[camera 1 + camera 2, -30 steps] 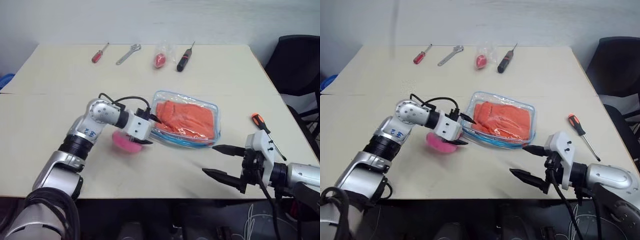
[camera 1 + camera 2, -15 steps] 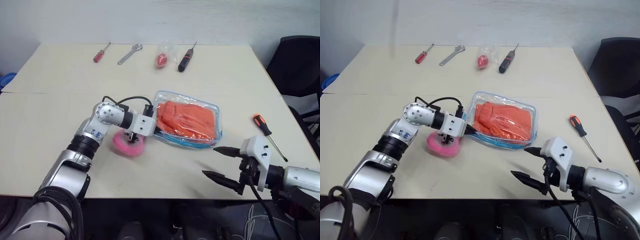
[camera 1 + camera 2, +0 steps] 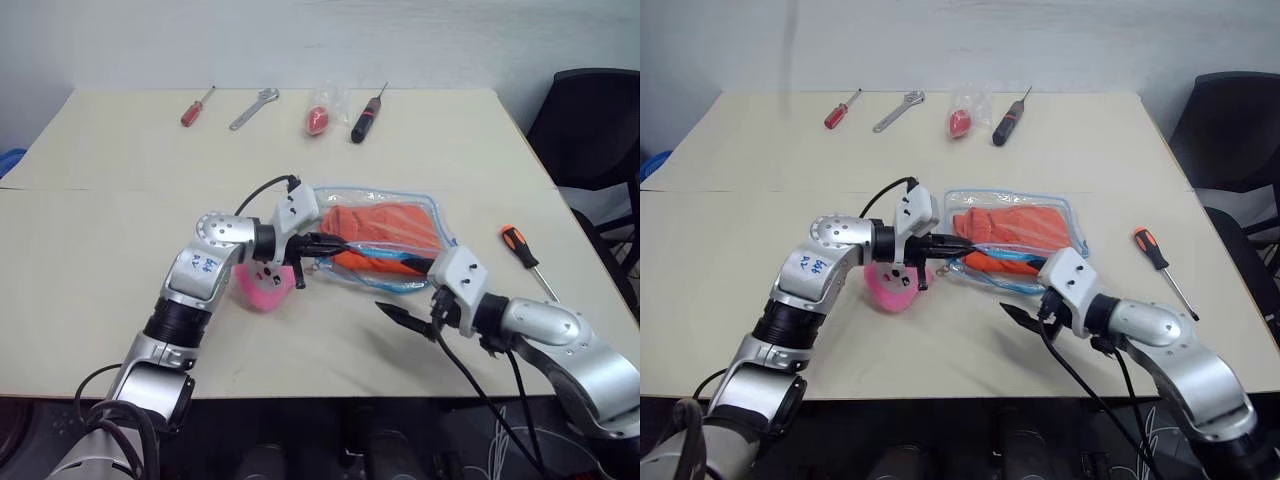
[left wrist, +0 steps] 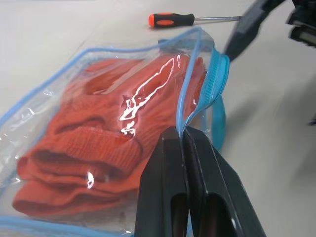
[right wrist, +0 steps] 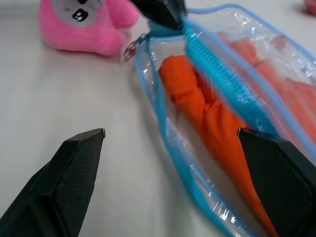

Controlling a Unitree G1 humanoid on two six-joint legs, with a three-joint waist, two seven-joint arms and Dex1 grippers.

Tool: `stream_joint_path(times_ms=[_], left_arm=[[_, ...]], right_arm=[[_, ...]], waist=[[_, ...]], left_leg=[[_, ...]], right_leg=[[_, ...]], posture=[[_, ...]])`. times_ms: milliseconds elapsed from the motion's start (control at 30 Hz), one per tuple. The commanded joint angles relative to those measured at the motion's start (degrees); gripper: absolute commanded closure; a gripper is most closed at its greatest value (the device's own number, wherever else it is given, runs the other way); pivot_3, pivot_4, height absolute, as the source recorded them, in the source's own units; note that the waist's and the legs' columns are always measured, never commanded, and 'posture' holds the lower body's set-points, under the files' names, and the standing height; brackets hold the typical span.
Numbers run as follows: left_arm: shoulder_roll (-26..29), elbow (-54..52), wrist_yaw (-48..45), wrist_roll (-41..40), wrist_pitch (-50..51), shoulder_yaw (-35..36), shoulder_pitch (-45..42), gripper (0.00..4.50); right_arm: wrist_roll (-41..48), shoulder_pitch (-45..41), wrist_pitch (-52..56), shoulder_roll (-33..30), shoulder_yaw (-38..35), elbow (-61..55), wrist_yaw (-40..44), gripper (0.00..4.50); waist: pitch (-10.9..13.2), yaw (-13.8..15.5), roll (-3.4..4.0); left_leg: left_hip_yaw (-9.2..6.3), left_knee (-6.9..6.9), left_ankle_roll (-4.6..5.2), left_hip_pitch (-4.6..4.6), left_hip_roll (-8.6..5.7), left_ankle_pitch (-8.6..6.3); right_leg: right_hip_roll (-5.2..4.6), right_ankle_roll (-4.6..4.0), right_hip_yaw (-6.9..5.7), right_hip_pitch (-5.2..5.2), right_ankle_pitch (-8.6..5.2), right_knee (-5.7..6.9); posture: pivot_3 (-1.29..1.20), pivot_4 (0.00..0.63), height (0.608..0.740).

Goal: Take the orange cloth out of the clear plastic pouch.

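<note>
Pinching the pouch rim, the left tool could slip — thin plastic, seemingly — as the wide-spread right tool nears the cloth.

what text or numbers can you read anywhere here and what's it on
Blue handwritten marks on the silver forearm casing of the left arm: too small and blurred to read.
Pink plush charm: a black-and-white printed face, no letters.
Clear plastic pouch, orange cloth and orange-handled screwdriver: no text to be seen.
Tools at the far edge of the table: too small to tell whether they bear any marking.
</note>
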Motion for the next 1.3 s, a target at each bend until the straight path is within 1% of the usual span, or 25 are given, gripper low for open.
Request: stream_joint_path(times_ms=[33, 167, 367, 600, 667, 733, 767, 867, 933, 1033, 1133, 1167, 1233, 1267, 1300], left_arm=[[1.1, -3.4, 0.7, 0.5, -1.5, -0.3, 0.3, 4.48], [1.4, -3.7, 1.1, 0.3, -1.9, -0.5, 0.0, 4.48], [1.2, -2.6, 1.3, 0.1, -2.8, -0.2, -1.2, 4.48], [1.2, -2.2, 1.1, 0.3, -4.1, -0.6, -1.2, 4.48], [1.3, -2.2, 1.1, 0.4, -4.4, -0.7, -1.1, 4.5], [1.3, -2.2, 1.1, 0.4, -4.5, -0.7, -1.0, 4.5], [1.4, -2.2, 1.1, 0.4, -4.5, -0.8, -1.0, 4.5], [1.3, -2.1, 1.2, 0.3, -4.6, -0.8, -1.1, 4.5], [1.4, -2.1, 1.1, 0.4, -4.8, -0.9, -1.1, 4.5], [1.5, -2.1, 1.0, 0.5, -4.9, -1.0, -0.9, 4.5], [1.5, -2.4, 1.1, 0.4, -4.8, -1.0, -1.0, 4.5], [1.5, -2.3, 1.1, 0.4, -4.8, -0.9, -1.2, 4.5], [1.5, -2.1, 1.2, 0.4, -4.9, -0.9, -1.5, 4.5], [1.5, -2.0, 1.3, 0.4, -5.1, -0.9, -1.6, 4.5], [1.5, -1.8, 1.3, 0.5, -5.1, -0.8, -1.9, 4.5]], right_arm=[[-1.5, -0.4, -1.7, 0.6, 0.1, -0.2, 0.7, 0.0], [-2.1, -0.7, -1.3, 2.2, 0.0, 0.4, 0.5, 0.0], [0.7, -1.9, 1.9, 5.6, -2.2, 0.6, 0.0, 0.0], [-0.3, -2.0, 3.0, 6.4, -0.7, 0.4, 0.0, 0.0], [0.8, -1.7, 3.6, 7.0, -1.4, 0.2, 0.1, 0.39], [1.0, -1.6, 3.4, 7.0, -1.6, -0.1, 0.6, 0.89], [0.9, -1.6, 3.4, 6.9, -1.7, -0.1, 0.6, 1.31], [-0.5, -2.1, 2.8, 6.6, -1.4, 0.6, 0.4, 2.35], [-3.2, -3.1, 1.5, 6.6, -0.5, 2.3, -0.8, 3.03], [-7.6, -4.3, -2.2, 6.0, 1.6, 4.9, -0.3, 3.03], [-14.7, -6.4, -8.0, 5.3, 5.2, 9.9, -0.7, 3.03], [-17.1, -7.2, -10.1, 5.0, 6.5, 11.8, -0.9, 2.86], [-19.1, -8.2, -12.1, 5.6, 7.2, 14.7, -1.2, 2.42], [-19.8, -8.5, -13.0, 5.9, 7.5, 15.7, -1.2, 2.16], [-21.1, -9.1, -14.1, 6.2, 7.9, 16.8, -1.6, 1.74]], waist=[[0.0, 0.1, 0.0], [0.0, 0.2, 0.0], [0.0, 0.1, 0.0], [0.0, 0.0, 0.0], [0.0, 0.0, 0.0], [0.0, 0.0, 0.0], [0.0, 0.0, 0.0], [0.0, 0.0, 0.0], [0.0, 0.0, 0.0], [0.0, -0.3, 0.0], [0.0, -0.5, 0.0], [0.0, -0.5, 0.0], [0.0, -0.5, 0.0], [0.0, -0.5, 0.0], [0.0, -0.5, 0.0]], left_leg=[[0.0, 0.01, 0.0, 0.0, 0.01, 0.0], [-0.01, 0.02, 0.0, 0.01, 0.04, 0.0], [0.0, 0.01, 0.0, -0.01, 0.03, 0.0], [-0.01, 0.01, 0.0, -0.01, 0.03, 0.0], [-0.01, 0.01, 0.0, -0.01, 0.03, 0.0], [-0.01, 0.01, 0.0, -0.01, 0.03, 0.0], [-0.01, 0.01, 0.0, -0.01, 0.03, 0.0], [-0.01, 0.01, 0.0, -0.02, 0.03, 0.0], [-0.01, 0.01, 0.0, -0.01, 0.03, 0.0], [0.0, 0.01, 0.0, -0.02, 0.03, 0.0], [0.0, -0.01, 0.0, -0.03, -0.05, 0.0], [0.0, -0.01, 0.0, -0.02, -0.07, 0.0], [0.0, 0.0, 0.0, -0.02, -0.06, 0.0], [0.0, 0.0, 0.0, -0.02, -0.04, 0.0], [0.0, 0.0, 0.0, -0.01, -0.04, 0.0]], right_leg=[[-0.01, 0.0, 0.0, 0.0, 0.0, 0.0], [-0.01, 0.01, -0.04, 0.01, 0.0, 0.0], [0.01, 0.0, -0.04, 0.01, 0.0, 0.02], [-0.01, 0.0, -0.04, 0.0, 0.0, 0.01], [-0.01, 0.0, -0.04, 0.01, 0.0, 0.01], [0.0, 0.0, -0.04, 0.01, 0.0, 0.0], [0.0, 0.0, -0.04, 0.0, 0.0, 0.01], [0.0, 0.0, -0.04, 0.0, 0.0, 0.01], [0.0, 0.0, -0.04, 0.0, 0.0, 0.01], [-0.01, 0.0, -0.03, 0.02, 0.0, -0.01], [0.01, -0.01, -0.03, 0.01, 0.0, -0.01], [0.01, -0.01, -0.03, 0.0, 0.0, -0.01], [-0.01, -0.01, -0.02, 0.01, 0.0, -0.02], [-0.01, -0.01, -0.02, -0.01, 0.0, -0.02], [0.0, -0.01, -0.02, -0.01, 0.0, 0.0]], posture=[[0.0, 0.15, 0.74], [0.0, 0.15, 0.74], [0.0, 0.15, 0.74], [0.0, 0.15, 0.74], [0.0, 0.15, 0.74], [0.0, 0.15, 0.74], [0.0, 0.15, 0.74], [0.0, 0.15, 0.74], [0.0, 0.15, 0.74], [0.0, 0.15, 0.74], [0.0, 0.15, 0.74], [0.0, 0.15, 0.74], [0.0, 0.15, 0.74], [0.0, 0.15, 0.74], [0.0, 0.15, 0.74]])
